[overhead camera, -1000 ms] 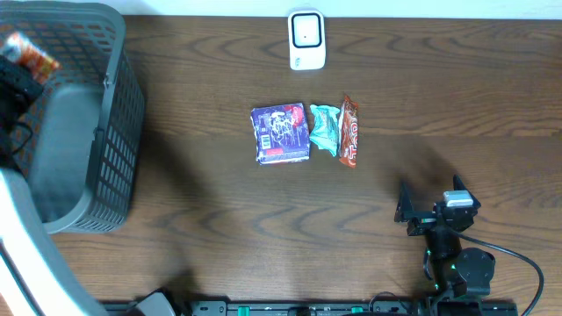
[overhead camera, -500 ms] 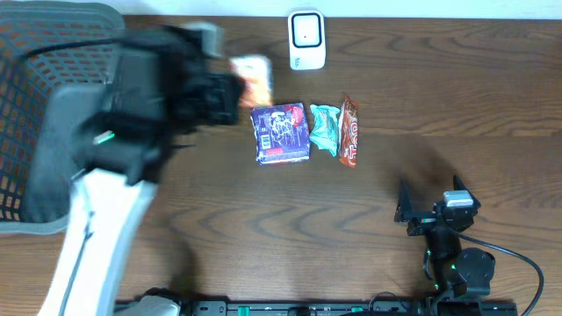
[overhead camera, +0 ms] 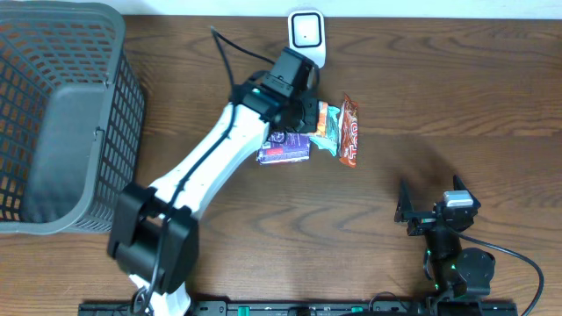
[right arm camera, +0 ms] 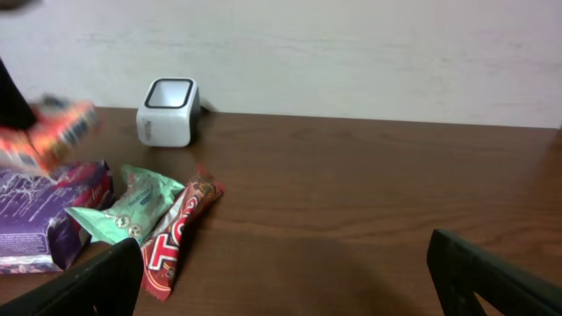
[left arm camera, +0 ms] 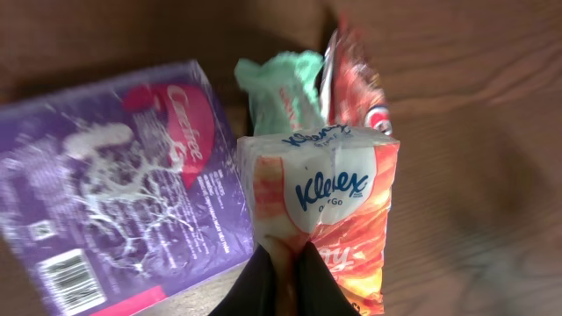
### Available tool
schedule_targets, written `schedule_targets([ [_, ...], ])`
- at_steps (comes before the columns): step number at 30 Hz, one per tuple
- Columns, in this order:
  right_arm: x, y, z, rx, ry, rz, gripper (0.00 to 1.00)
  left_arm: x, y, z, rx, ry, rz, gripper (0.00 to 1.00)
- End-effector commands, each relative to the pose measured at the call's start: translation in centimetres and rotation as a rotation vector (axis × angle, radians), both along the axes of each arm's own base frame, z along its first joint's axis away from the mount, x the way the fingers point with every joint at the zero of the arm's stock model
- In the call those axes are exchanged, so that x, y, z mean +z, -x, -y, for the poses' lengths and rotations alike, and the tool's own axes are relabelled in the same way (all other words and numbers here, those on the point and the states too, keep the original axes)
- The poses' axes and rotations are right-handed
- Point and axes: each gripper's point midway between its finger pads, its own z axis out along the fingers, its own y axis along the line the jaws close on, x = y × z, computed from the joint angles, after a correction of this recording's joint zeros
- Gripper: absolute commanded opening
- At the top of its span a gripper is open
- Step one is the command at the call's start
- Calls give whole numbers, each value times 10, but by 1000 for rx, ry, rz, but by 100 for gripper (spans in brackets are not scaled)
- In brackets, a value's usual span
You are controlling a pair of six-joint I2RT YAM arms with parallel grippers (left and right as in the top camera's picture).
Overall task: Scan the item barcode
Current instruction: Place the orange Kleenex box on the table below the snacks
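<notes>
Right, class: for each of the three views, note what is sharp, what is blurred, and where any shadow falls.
Overhead: sharp except for the moving left arm, with a soft shadow on the table right of the red snack bar. Left wrist: Kleenex pack crisp, purple box and the wood behind softer. Right wrist: the same pack smeared by motion, scanner clear.

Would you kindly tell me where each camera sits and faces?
Overhead: above the wooden table, looking straight down; both arms show.
Left wrist: on the left arm, looking down past the shut left pincer at its orange Kleenex tissue pack.
Right wrist: low by the table, facing the white boxy scanner, framed by the open right pincer.
Shared: all three show the purple packet.
</notes>
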Motion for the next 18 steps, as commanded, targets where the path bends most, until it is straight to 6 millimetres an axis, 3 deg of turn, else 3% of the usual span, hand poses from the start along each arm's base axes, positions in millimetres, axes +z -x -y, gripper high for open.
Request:
schedule_targets([
  [1,0,0,2,-11,11,1,99,-14,5,4,21,-19,-37,8],
  [2,0,0,2,-11,11,1,99,-15,7,5,16,-19,-44,12],
  [3,0,0,2,-11,11,1,99,-16,9,6,13,-21,-47,27],
  [5,0,0,2,-11,11,1,99,-13,11,6,9,-18,-47,70],
  [6,0,0,2,-11,11,1,99,-9,11,5,4,-18,-40,81],
  [10,0,0,2,-11,11,1,99,23,7,-14,19,-10,1,95],
  [14,0,0,2,-11,11,1,99,77,-5,-83,209,-12,82,97],
  [18,0,0,2,-11,11,1,99,108,1,-156,395,-15,90,98],
])
